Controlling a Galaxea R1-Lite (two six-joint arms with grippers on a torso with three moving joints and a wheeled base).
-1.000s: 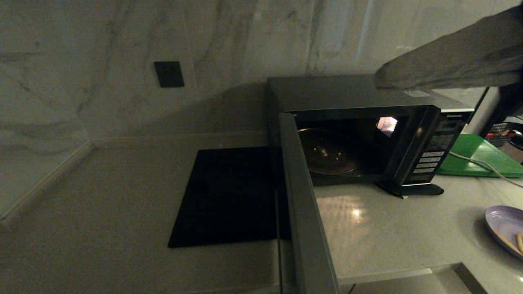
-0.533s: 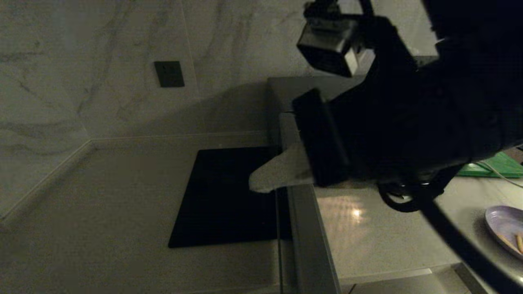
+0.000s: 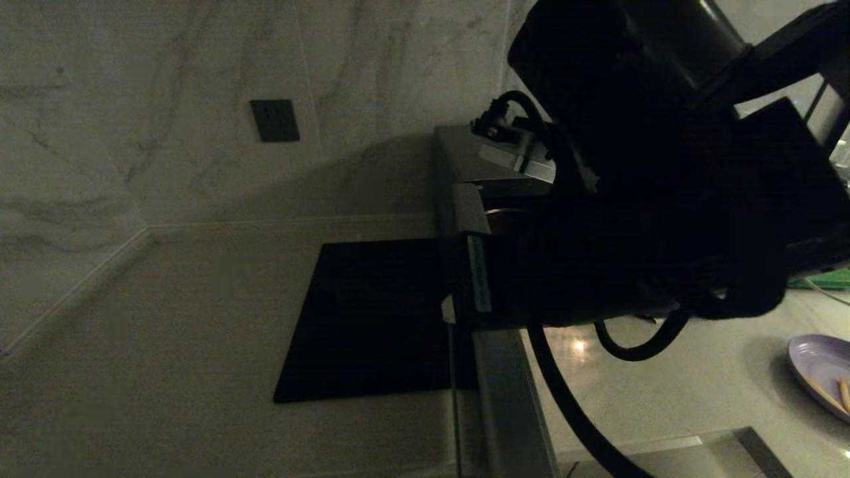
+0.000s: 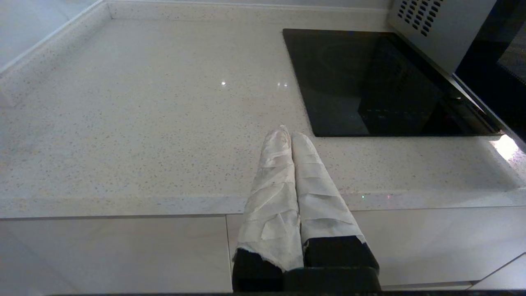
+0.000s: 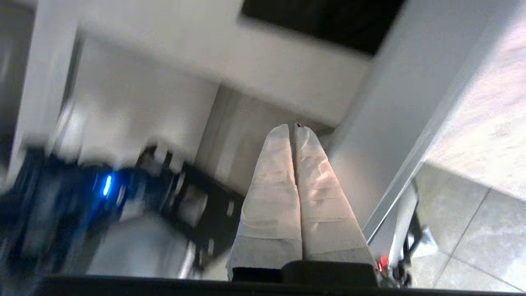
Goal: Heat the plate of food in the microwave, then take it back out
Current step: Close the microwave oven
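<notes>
The microwave stands at the back of the counter with its door swung open, edge-on to me. My dark right arm hangs across its front and hides the cavity and button panel. My right gripper is shut and empty; a white fingertip shows just left of the door's edge, over the cooktop. The lavender plate of food lies on the counter at the far right, with orange-brown sticks on it. My left gripper is shut and empty above the counter's front edge, left of the cooktop.
A flat black cooktop is set in the counter left of the microwave. A sliver of green board shows behind the arm at right. A dark wall socket sits on the marble wall. A cable trails from the right arm.
My right arm swung down from the upper right and leftward across the microwave's front. Its fingers reached past the open door's edge, and the arm now covers the lit cavity.
</notes>
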